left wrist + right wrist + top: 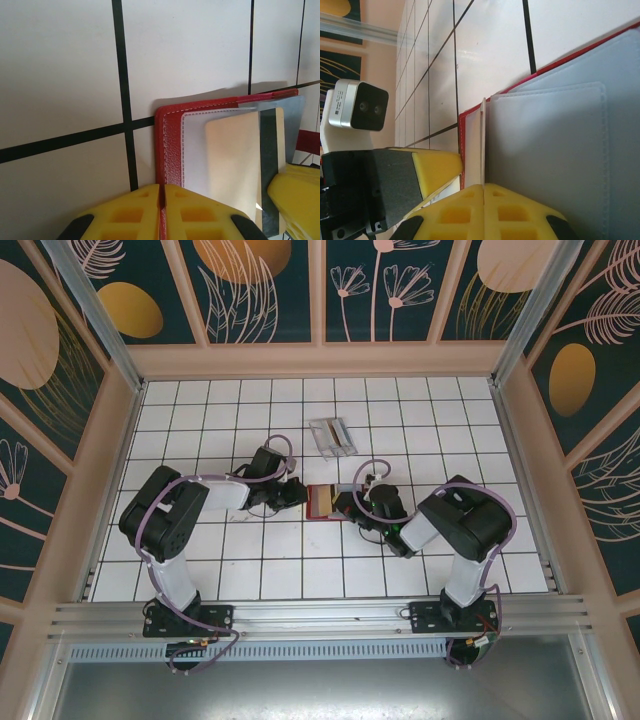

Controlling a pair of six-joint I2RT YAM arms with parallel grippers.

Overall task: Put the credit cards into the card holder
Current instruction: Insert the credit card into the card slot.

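At the centre of the top view, a small flat red folding card holder (322,502) lies open on the white tiled table (230,570) with black grid lines, between the two arms. The left gripper (298,496) meets it from the left and the right gripper (347,506) from the right. Above it in the frame, well apart, lies a clear plastic case (333,436). Left wrist view: the left gripper (161,192), with yellow fingers (130,217), is clenched on the red leather edge of the card holder (167,150) at bottom centre. A thin pale yellow-orange credit card (232,160) with a dark stripe lies against the grey inner pocket, right of centre. Right wrist view: the right gripper (483,190) is pinched on the edge of the credit card (482,140), seen edge-on as a thin cream line. The card stands just beside the grey pocket of the card holder (555,150). How far the card sits inside the pocket cannot be told.
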